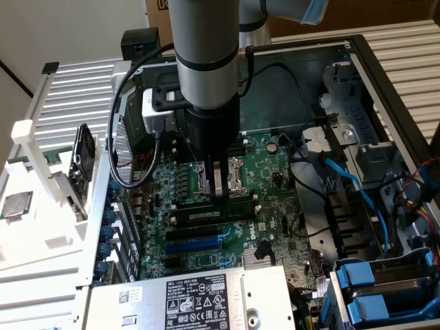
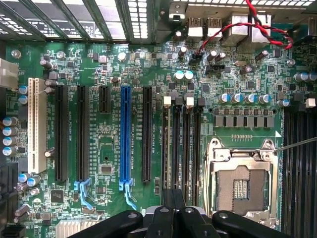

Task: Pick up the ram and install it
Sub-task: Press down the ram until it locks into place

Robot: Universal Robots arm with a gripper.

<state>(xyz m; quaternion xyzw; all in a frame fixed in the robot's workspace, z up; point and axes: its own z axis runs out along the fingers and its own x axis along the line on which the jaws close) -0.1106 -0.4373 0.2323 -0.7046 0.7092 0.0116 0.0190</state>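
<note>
The ram (image 1: 206, 213) is a long green stick with a small label. It stands on edge in one of the black memory slots on the motherboard (image 1: 275, 172), just in front of the processor socket. My gripper (image 1: 220, 194) points straight down with its tips at the ram's top edge, near its middle, and its fingers are shut together. I cannot tell whether they touch the stick. In the wrist view the shut gripper (image 2: 173, 201) hangs over the row of black memory slots (image 2: 182, 148), where I cannot tell the ram apart.
The open processor socket (image 2: 242, 183) lies beside the slots. Black and blue expansion slots (image 2: 126, 139) run parallel to them. In the exterior view the case wall, blue cables (image 1: 344, 179) and drive bays (image 1: 385, 289) stand on the right. A white tray with a silver processor (image 1: 15, 205) sits on the left.
</note>
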